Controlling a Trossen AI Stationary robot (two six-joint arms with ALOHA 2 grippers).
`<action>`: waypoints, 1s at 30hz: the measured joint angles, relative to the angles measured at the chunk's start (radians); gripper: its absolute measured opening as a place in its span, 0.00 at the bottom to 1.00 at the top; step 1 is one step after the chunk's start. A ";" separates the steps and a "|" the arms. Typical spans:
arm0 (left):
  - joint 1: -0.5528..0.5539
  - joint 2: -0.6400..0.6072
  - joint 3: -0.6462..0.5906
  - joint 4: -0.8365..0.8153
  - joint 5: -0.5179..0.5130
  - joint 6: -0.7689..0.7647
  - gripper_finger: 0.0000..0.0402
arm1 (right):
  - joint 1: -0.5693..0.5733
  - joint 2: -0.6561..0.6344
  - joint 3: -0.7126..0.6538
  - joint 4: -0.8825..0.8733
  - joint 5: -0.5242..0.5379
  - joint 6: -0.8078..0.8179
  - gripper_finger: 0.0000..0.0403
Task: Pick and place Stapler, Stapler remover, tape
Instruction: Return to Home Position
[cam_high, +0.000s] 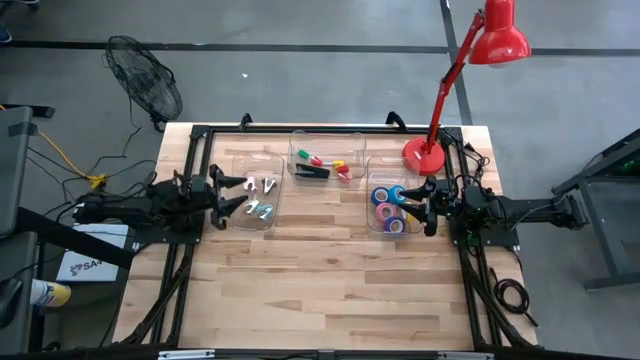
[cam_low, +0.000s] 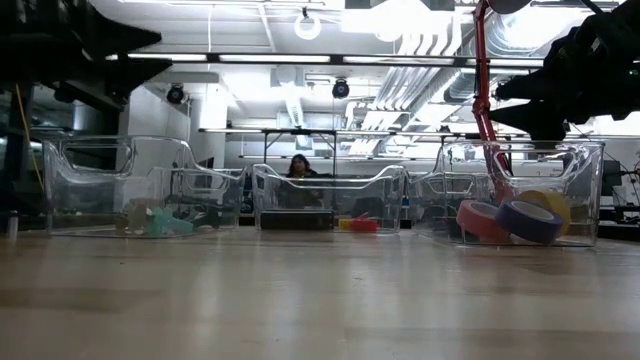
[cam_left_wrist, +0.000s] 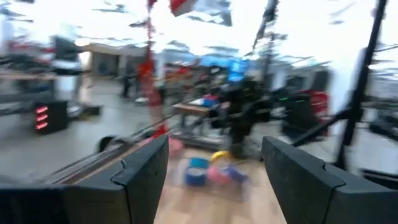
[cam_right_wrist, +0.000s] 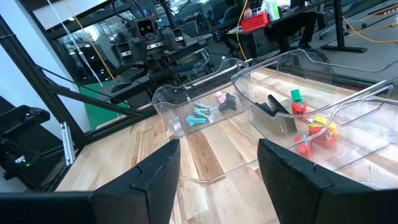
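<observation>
The black stapler (cam_high: 312, 171) is slim and long. It lies flat in the middle clear bin (cam_high: 327, 134), with small clamps (cam_high: 341, 167) in red, green and yellow just beside it. The staple removers (cam_right_wrist: 199, 116), among them a teal one and a pink one, lie loose on the floor of the left clear bin (cam_high: 255, 156). The tape rolls (cam_high: 388, 206), blue, pink, purple and yellow, sit crowded together in the right clear bin (cam_high: 385, 160), and the pink and purple ones are tilted.
</observation>
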 joint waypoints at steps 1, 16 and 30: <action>0.000 0.000 -0.002 -0.007 -0.028 0.000 0.63 | 0.000 0.000 0.000 0.000 0.000 0.000 0.51; 0.000 0.002 -0.004 -0.177 -0.142 0.014 0.63 | 0.000 0.000 0.000 0.000 0.000 0.000 0.51; 0.000 0.020 -0.005 -0.174 -0.131 0.018 0.63 | 0.000 0.000 0.000 0.000 0.000 0.000 0.51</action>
